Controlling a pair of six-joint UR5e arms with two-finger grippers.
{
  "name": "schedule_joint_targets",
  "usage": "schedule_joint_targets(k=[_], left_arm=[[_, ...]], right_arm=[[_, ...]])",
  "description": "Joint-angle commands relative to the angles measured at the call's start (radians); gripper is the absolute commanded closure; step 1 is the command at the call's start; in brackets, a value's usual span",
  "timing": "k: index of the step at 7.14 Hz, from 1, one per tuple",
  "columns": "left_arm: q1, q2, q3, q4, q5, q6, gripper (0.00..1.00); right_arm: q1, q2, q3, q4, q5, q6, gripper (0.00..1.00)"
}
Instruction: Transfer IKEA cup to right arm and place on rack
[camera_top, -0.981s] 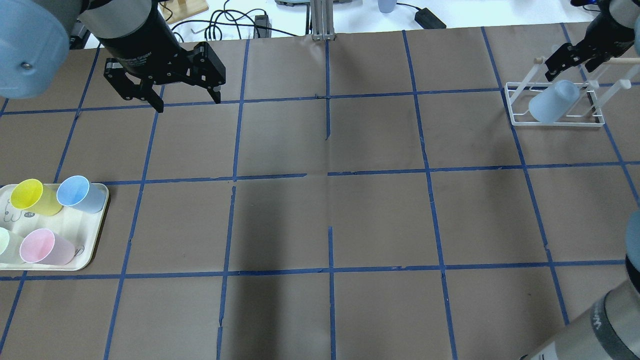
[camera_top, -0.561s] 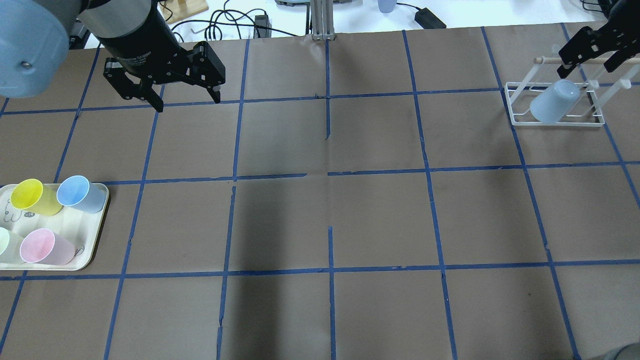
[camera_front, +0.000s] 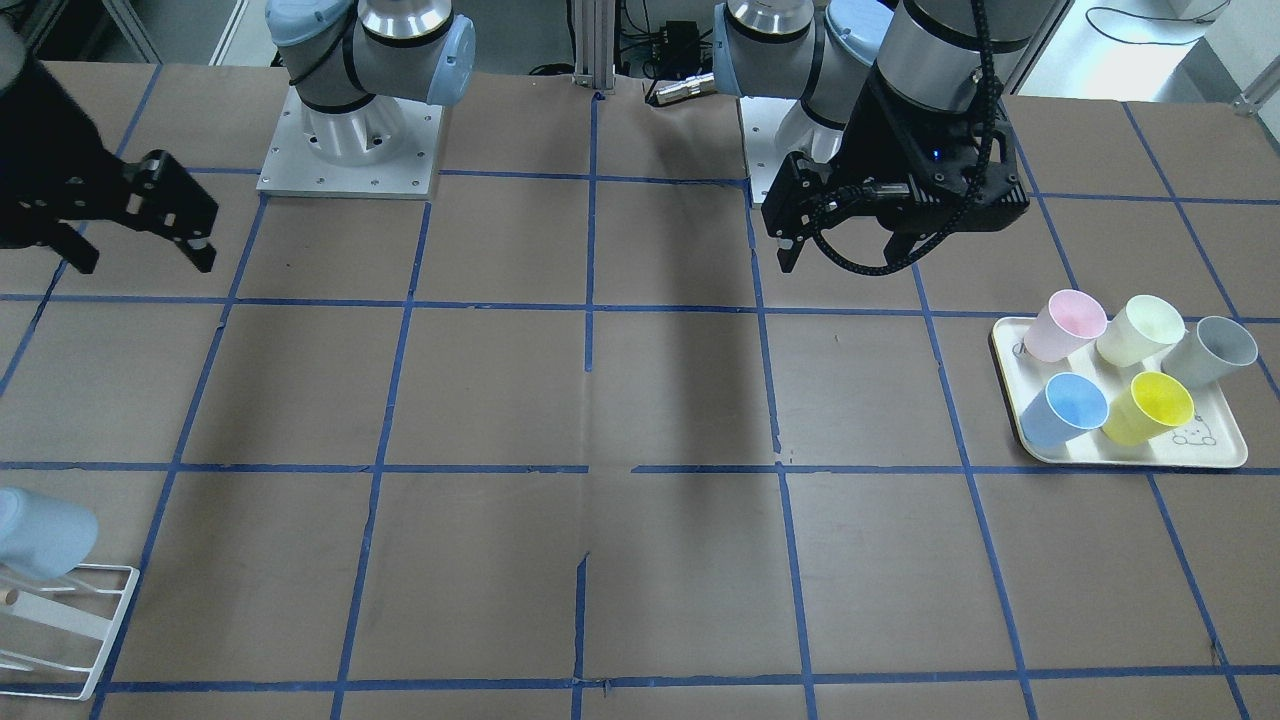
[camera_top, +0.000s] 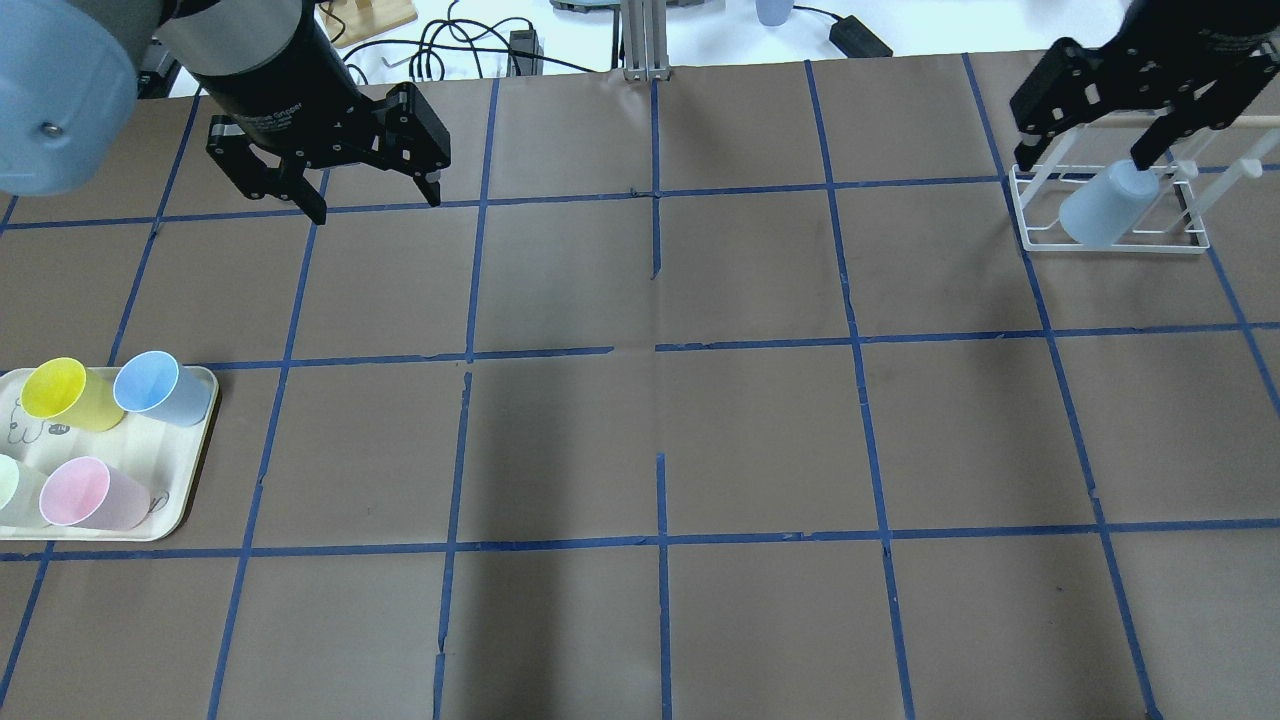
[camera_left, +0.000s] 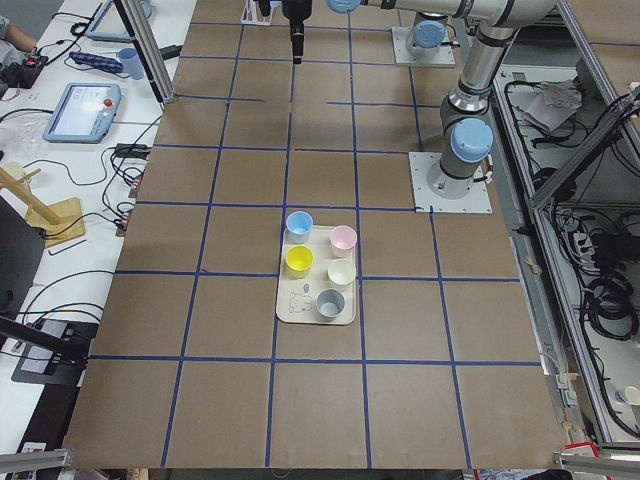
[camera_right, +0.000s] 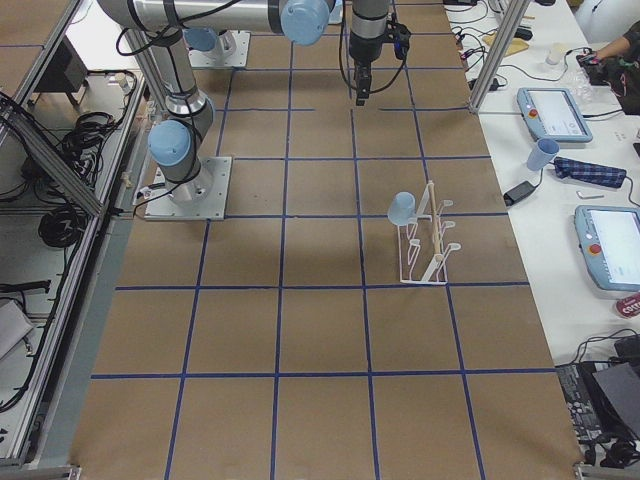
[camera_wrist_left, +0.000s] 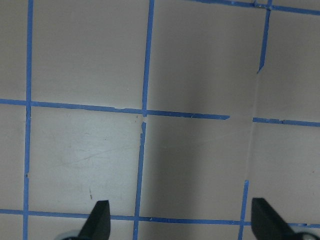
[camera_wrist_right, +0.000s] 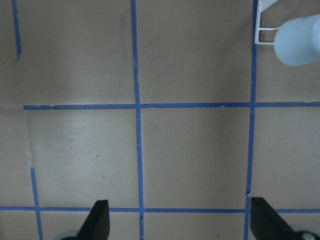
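The pale icy-blue IKEA cup (camera_top: 1105, 210) hangs tilted on a rod of the white wire rack (camera_top: 1030, 215) at the far right. It also shows in the front view (camera_front: 40, 535), the right side view (camera_right: 402, 208) and the right wrist view (camera_wrist_right: 300, 40). My right gripper (camera_top: 1085, 160) is open and empty. It hovers high above the table, apart from the cup, and also shows in the front view (camera_front: 145, 265). My left gripper (camera_top: 375, 200) is open and empty above the far left of the table, and also shows in the front view (camera_front: 840, 258).
A cream tray (camera_top: 190, 480) at the left edge holds a sky-blue cup (camera_top: 160, 388), a yellow cup (camera_top: 65, 392), a pink cup (camera_top: 90, 495) and others, including a grey cup (camera_front: 1210, 350). Brown paper with blue tape lines covers the table.
My right gripper has lifted away from the cup and moved toward the table's middle. The cup stays on the rack. The left arm has not moved.
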Motion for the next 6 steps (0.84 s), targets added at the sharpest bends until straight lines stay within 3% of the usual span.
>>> schedule_joint_targets(k=[1, 3, 6], left_arm=[[0.000, 0.000, 0.000, 0.000, 0.000, 0.000, 0.00], [0.000, 0.002, 0.000, 0.000, 0.002, 0.000, 0.00], [0.000, 0.005, 0.000, 0.000, 0.005, 0.152, 0.00]], right_arm=[[0.119, -0.033, 0.052, 0.000, -0.027, 0.117, 0.00], [0.123, -0.119, 0.157, -0.014, -0.020, 0.114, 0.00], [0.123, -0.155, 0.180, -0.011, -0.027, 0.132, 0.00]])
